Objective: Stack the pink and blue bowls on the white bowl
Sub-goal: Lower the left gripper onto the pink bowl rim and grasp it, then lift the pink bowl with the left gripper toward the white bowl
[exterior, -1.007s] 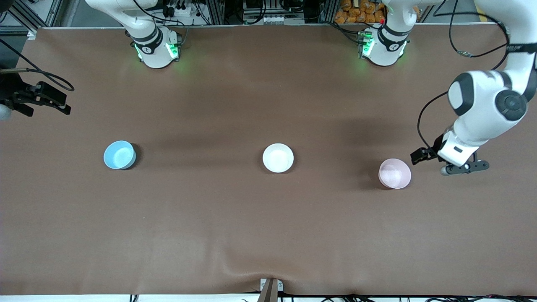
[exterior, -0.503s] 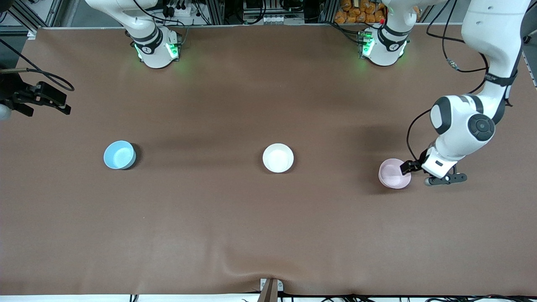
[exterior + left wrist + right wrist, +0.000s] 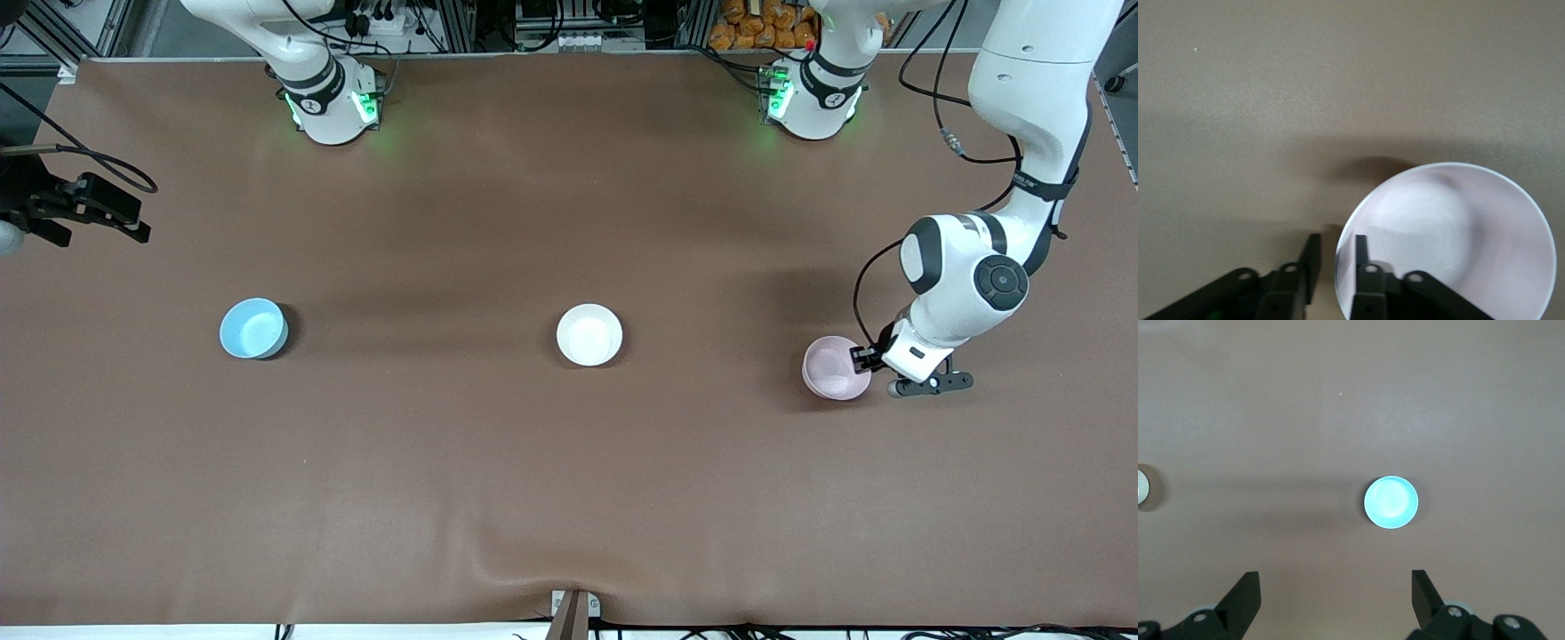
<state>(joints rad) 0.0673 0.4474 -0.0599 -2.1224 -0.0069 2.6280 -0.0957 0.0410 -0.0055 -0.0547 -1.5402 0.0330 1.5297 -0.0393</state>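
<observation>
**Ana:** Brown cloth covers the whole table (image 3: 498,480). Which bowls lie on it, from the right arm's end to the left arm's end?

**Ben:** Three small round plastic bowls stand in a row, well apart. The light sky-blue bowl (image 3: 253,328) is toward the right arm's end, the plain white bowl (image 3: 589,334) is in the middle, and the pale pink bowl (image 3: 836,368) is toward the left arm's end. All sit upright on the cloth, none stacked.

**Ana:** How are the arms posed?

**Ben:** The right arm waits. Its right gripper (image 3: 107,213) hangs high over the table's edge at its own end, fingers spread wide and holding nothing; its wrist view looks straight down on the blue bowl (image 3: 1391,502).

The left arm bends down at the elbow, wrist lowered beside the pink bowl. The left gripper (image 3: 1335,257) straddles that bowl's rim (image 3: 1339,253), one finger inside and one outside, drawn in close on the wall. The bowl rests on the table.
</observation>
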